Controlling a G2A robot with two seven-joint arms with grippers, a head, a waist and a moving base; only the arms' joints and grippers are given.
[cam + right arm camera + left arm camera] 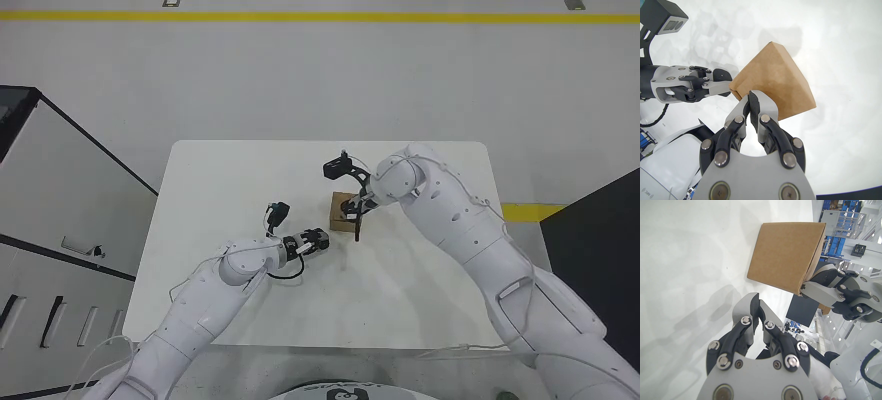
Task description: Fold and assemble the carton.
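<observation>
Carton (338, 220) sits on the table (420, 290), about mid-table toward the far side, with both end effectors at the same corner.

Right end effector (750, 94) hangs over it with its fingers (768, 106) pressed together and the tip on the carton's near edge, by the open lip. You can't tell whether a flap is pinched between the pads or just pushed. My read: it's there to pin that edge so the box doesn't slide or spring open.

Left end effector (757, 299) lies low over the table, just beside that corner, fingers (743, 308) all but together, holding nothing. It's likely closed to act as a blunt pusher for tucking, with the right one as counter-hold. Whether it touches the corner is unclear. The left wrist view suggests a gap, while the right wrist view suggests contact.

Carton look:
- Plain brown corrugated board, no print on the faces you see.
- Stands up as a box, not flat.
- Faces smooth, edges crisp.
- At the worked corner a seam stands slightly open, with the board edge showing.
- The top face looks slanted in the right wrist view, so the box may be a bit skewed. Take that loosely.
</observation>
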